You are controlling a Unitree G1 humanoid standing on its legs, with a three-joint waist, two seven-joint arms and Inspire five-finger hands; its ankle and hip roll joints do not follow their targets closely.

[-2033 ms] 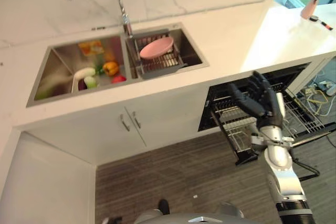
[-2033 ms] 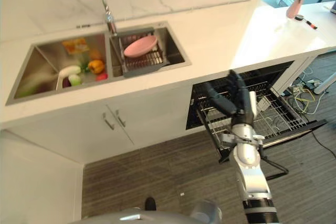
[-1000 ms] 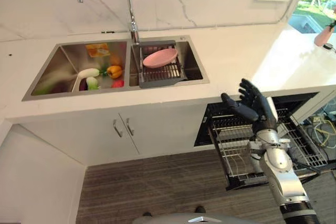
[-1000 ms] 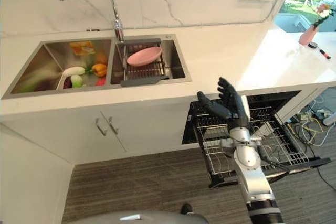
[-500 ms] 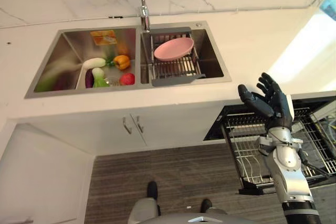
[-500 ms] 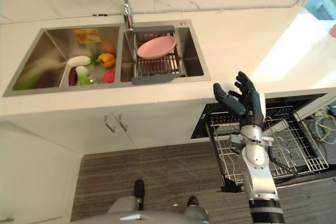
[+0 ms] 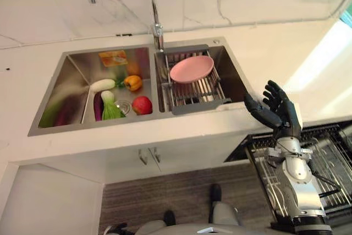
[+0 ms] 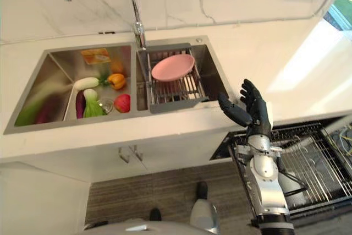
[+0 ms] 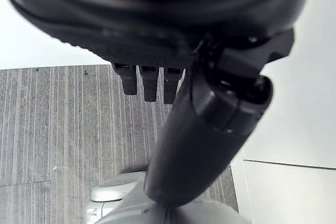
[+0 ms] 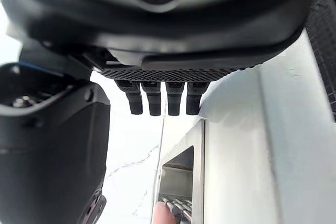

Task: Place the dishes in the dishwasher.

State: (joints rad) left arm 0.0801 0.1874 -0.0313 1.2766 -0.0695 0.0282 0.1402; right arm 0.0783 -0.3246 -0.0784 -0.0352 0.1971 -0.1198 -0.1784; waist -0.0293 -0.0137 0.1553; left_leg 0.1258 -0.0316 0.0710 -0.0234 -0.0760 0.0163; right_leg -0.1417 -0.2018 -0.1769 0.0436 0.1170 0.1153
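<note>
Reaching toward the sink, your right hand [image 7: 275, 111] hovers above the counter's front edge with its fingers spread wide and straight, holding nothing. The pink plate [image 7: 191, 69] you want lies up and to the left of that hand, well apart from it, leaning in the grey drying rack [image 7: 193, 93] that sits in the right basin of the sink [image 7: 60, 89]; the rack props it at a tilt, so an edge stands free for fingers to close on. Below and behind the hand, the dishwasher [image 8: 308, 163] stands open with its wire basket pulled out, ready to take the plate, so I judge the carry back will be short. Left of the rack, farther from the hand, the other basin holds vegetables and a red apple [image 7: 142, 104], which are no part of this job. Your left hand [image 9: 157, 80] hangs over the wooden floor, its fingers straight and empty.
</note>
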